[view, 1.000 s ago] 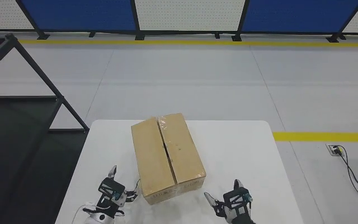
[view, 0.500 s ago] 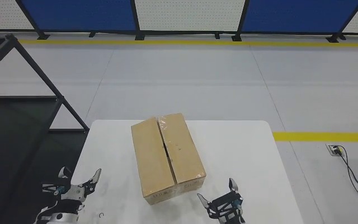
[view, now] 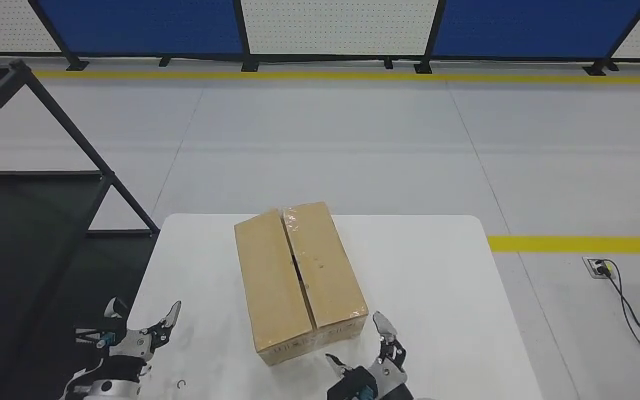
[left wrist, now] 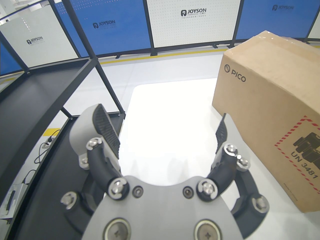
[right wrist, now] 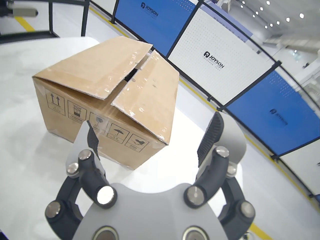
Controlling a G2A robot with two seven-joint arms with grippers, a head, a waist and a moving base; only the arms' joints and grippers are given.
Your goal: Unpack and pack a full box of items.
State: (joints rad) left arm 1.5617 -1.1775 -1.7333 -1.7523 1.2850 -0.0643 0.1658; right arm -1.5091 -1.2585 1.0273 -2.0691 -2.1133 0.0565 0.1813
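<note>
A brown cardboard box (view: 298,277) stands in the middle of the white table (view: 430,270), its two top flaps folded down with a narrow gap along the seam. My left gripper (view: 140,322) hangs open over the table's left edge, near the front corner; its wrist view has the box (left wrist: 270,101) off to one side and nothing between the fingers (left wrist: 106,128). My right gripper (view: 362,343) is open just in front of the box's near end, and in its wrist view the box (right wrist: 110,93) lies close ahead of the gripper (right wrist: 150,131).
A black metal rack (view: 50,200) stands left of the table. Blue and white partition panels (view: 330,25) line the far side of the floor. A small dark ring (view: 181,384) lies on the table near the front left. Bare tabletop flanks the box.
The left gripper swung from beside the box out over the table's left edge, then held still. The right gripper slid left along the front edge toward the box's near end.
</note>
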